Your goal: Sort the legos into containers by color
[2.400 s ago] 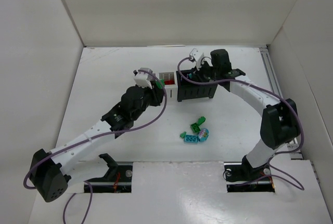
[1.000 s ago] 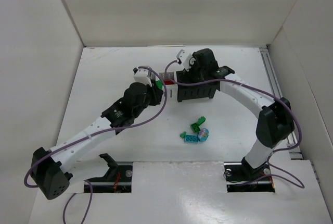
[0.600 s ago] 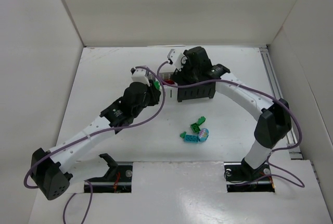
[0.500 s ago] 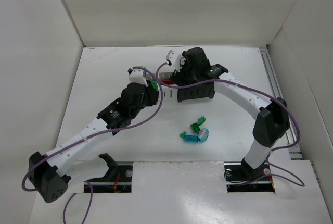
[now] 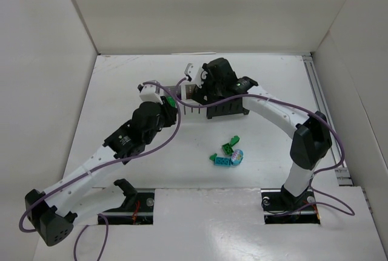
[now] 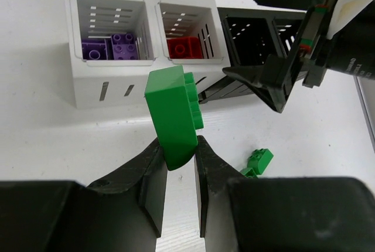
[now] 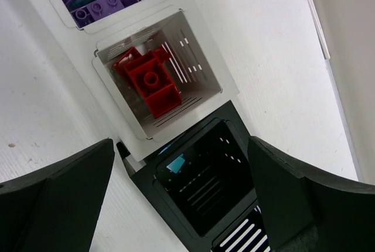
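Note:
My left gripper [image 6: 179, 152] is shut on a green lego [image 6: 173, 114], which stands up between the fingers just in front of the containers. In the top view this gripper [image 5: 169, 101] hangs at the row's left end. The white containers [image 6: 105, 85] hold purple legos [image 6: 111, 47] and red legos [image 6: 183, 47]. My right gripper [image 7: 180, 146] is open and empty above the red legos [image 7: 149, 82] and a black container [image 7: 234, 217] with a teal lego [image 7: 176, 163] in it. Loose green legos [image 5: 230, 146] and a teal one [image 5: 237, 156] lie on the table.
The right arm [image 5: 273, 106] arches over the black containers [image 5: 227, 109] from the right. One of its fingers [image 6: 272, 79] juts into the left wrist view close to the held lego. White walls enclose the table [image 5: 121, 91] on three sides.
The right gripper has swung left along the row, from the black containers to over the white ones. The left gripper has drawn back to the left with the green lego.

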`<move>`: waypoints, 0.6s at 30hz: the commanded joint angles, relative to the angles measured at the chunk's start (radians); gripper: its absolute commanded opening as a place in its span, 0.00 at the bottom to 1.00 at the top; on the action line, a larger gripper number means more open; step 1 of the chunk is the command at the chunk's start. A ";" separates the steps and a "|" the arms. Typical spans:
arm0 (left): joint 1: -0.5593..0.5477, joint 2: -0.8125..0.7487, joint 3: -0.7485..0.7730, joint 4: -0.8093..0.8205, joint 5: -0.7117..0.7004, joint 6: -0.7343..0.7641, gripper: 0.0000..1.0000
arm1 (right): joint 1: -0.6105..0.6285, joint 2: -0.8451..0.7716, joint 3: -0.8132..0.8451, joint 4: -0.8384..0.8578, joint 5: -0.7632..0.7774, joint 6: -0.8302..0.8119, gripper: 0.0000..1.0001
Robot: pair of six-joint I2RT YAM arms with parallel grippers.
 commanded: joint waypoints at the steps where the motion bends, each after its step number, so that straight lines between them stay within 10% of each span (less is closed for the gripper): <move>1: 0.004 -0.037 -0.013 -0.001 -0.023 -0.015 0.00 | 0.018 -0.005 0.049 0.048 -0.019 -0.005 1.00; 18: 0.004 -0.057 0.006 -0.079 -0.106 -0.062 0.00 | 0.048 0.011 0.061 0.069 0.011 0.004 1.00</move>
